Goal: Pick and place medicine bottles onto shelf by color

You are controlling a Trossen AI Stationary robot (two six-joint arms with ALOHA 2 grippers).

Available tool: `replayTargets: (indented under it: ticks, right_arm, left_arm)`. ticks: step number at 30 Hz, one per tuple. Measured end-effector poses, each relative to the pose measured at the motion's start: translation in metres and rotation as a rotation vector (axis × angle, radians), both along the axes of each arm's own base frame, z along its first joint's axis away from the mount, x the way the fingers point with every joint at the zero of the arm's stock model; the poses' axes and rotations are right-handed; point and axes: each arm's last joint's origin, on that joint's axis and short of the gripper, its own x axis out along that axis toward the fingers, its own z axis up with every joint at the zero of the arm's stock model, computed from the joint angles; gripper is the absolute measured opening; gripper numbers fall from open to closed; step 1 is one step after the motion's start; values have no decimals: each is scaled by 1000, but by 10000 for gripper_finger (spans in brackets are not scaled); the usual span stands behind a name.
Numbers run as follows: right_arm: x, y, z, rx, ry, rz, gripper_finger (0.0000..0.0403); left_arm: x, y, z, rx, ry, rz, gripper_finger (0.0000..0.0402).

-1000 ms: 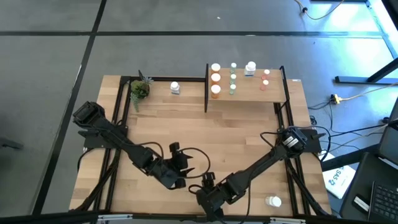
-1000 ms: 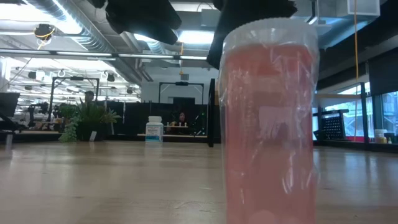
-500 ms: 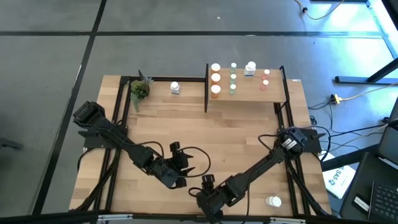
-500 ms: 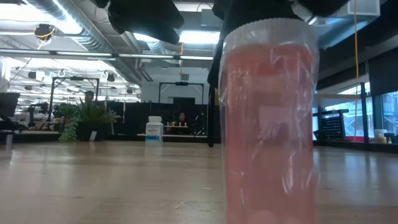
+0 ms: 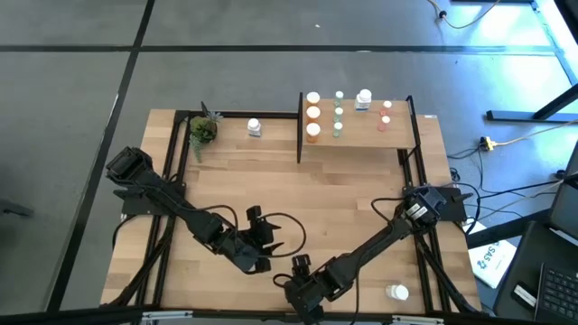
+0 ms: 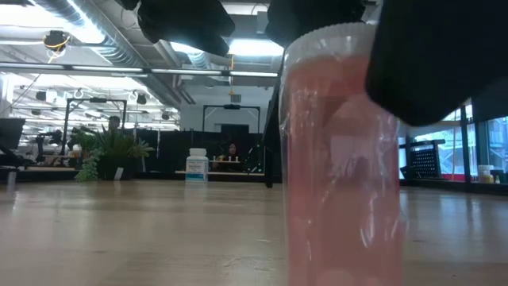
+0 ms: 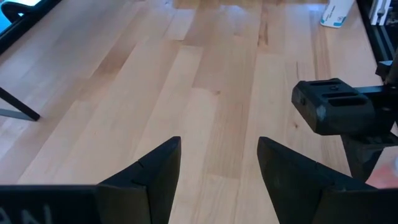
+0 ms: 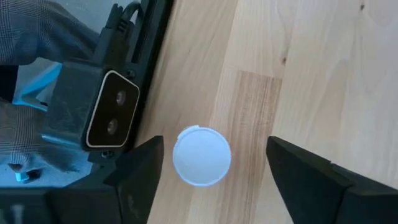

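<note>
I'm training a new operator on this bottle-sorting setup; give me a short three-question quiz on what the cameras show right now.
1. True or false: the right gripper stands open around the white cap of a pinkish-red bottle.
2. Which holds nothing? A) the left gripper B) the shelf
3. Fill in: the potted plant stands on the table beside a lone ____ bottle.

Key: 1 true; 2 A; 3 white.

Grey floor [image 5: 271, 27] with dark seams surrounds the table. Beyond it, an open office: ceiling ducts [image 6: 87, 24], strip lights [image 6: 254, 48], perhaps windows [image 6: 484, 143] at right.
</note>
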Motion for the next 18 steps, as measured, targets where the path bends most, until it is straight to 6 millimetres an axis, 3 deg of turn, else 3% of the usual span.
replayTargets:
  ticks: [18]
  right_arm:
    - [0, 2, 1, 20, -5, -20, 166]
  left_arm:
    - [0, 0, 0, 0, 0, 0, 206]
